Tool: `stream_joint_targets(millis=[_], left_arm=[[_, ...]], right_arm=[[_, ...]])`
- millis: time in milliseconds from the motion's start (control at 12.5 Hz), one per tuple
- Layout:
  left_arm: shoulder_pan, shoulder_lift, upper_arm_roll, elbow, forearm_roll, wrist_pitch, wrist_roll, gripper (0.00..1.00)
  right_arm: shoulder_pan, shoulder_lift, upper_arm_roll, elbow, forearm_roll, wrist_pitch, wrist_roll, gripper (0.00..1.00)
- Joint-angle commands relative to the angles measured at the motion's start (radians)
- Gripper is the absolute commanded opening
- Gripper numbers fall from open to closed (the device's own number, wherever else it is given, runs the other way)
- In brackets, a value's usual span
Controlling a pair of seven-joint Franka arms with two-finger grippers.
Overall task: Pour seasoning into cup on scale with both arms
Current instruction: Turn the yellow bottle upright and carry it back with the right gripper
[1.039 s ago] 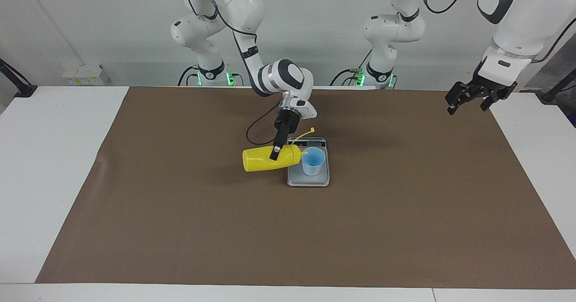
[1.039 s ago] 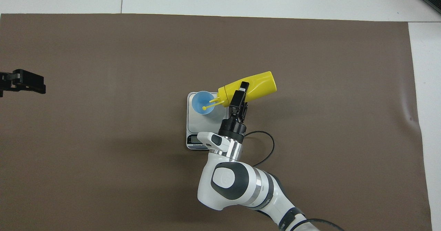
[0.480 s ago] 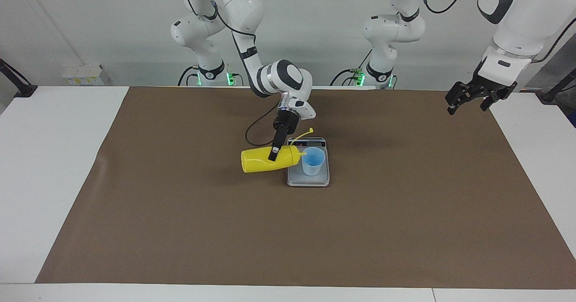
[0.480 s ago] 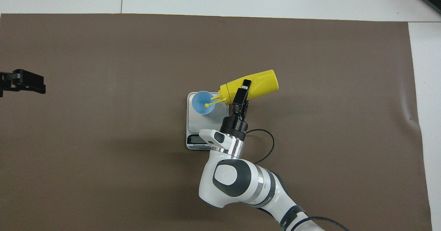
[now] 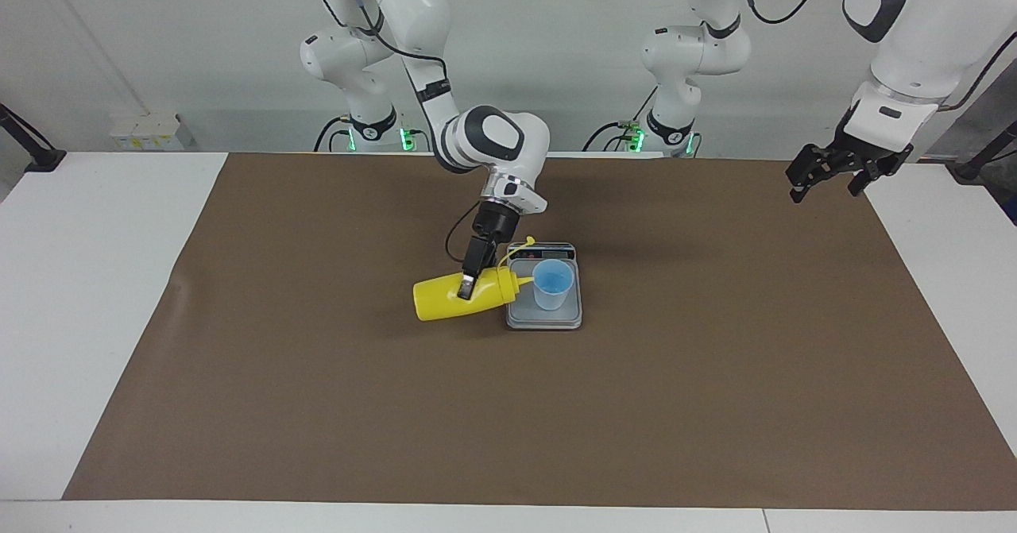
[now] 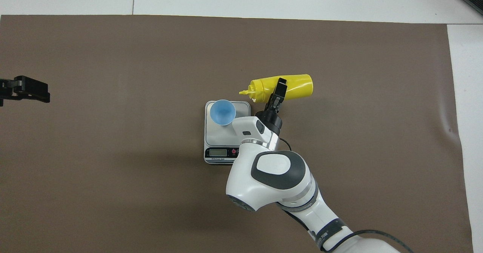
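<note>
1. Right gripper (image 5: 467, 282) fingers pinch the bottle (image 5: 465, 295) mid-body, tipped sideways, nozzle beside the cup (image 5: 553, 284) on the scale (image 5: 545, 318).
2. Left gripper (image 5: 830, 174) waits, fingers spread, over the table's (image 5: 715, 406) edge.

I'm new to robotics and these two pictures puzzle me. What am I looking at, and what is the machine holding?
Two white robot arms work at a table covered by a brown mat. One picture faces the robots from across the table; the other looks down from above their end. A scale lies mid-table with a blue cup standing on it. The right end effector is shut on the yellow seasoning bottle, tipped on its side in the air beside the scale, nozzle toward the cup. The left end effector waits open above the mat's edge, holding nothing.
</note>
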Motion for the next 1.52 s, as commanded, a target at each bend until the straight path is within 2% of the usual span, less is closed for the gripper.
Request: stream_joint_targets(millis=[0, 400, 559, 719, 1119, 1439], left_arm=[[0.012, -0.017, -0.006, -0.011, 0.0, -0.013, 0.005, 1.0], [0.012, -0.017, -0.006, -0.011, 0.0, -0.013, 0.005, 1.0], [0.012, -0.017, -0.006, -0.011, 0.0, -0.013, 0.005, 1.0], [0.012, -0.017, -0.006, -0.011, 0.0, -0.013, 0.005, 1.0], [0.012, -0.017, -0.006, -0.009, 0.0, -0.013, 0.005, 1.0], [0.012, -0.017, -0.006, -0.011, 0.0, -0.015, 0.005, 1.0]], right_arm=[[-0.115, -0.102, 0.008, -0.022, 0.091, 0.157, -0.073, 0.16], [-0.355, -0.173, 0.008, -0.089, 0.144, 0.535, -0.064, 0.14], [-0.493, -0.175, 0.007, -0.102, 0.144, 0.749, -0.062, 0.12], [-0.607, -0.161, 0.007, -0.102, 0.144, 0.892, -0.059, 0.12], [-0.745, -0.116, 0.005, -0.1, 0.132, 1.066, 0.054, 0.15], [-0.758, -0.102, 0.007, -0.085, 0.13, 1.071, 0.094, 0.15]])
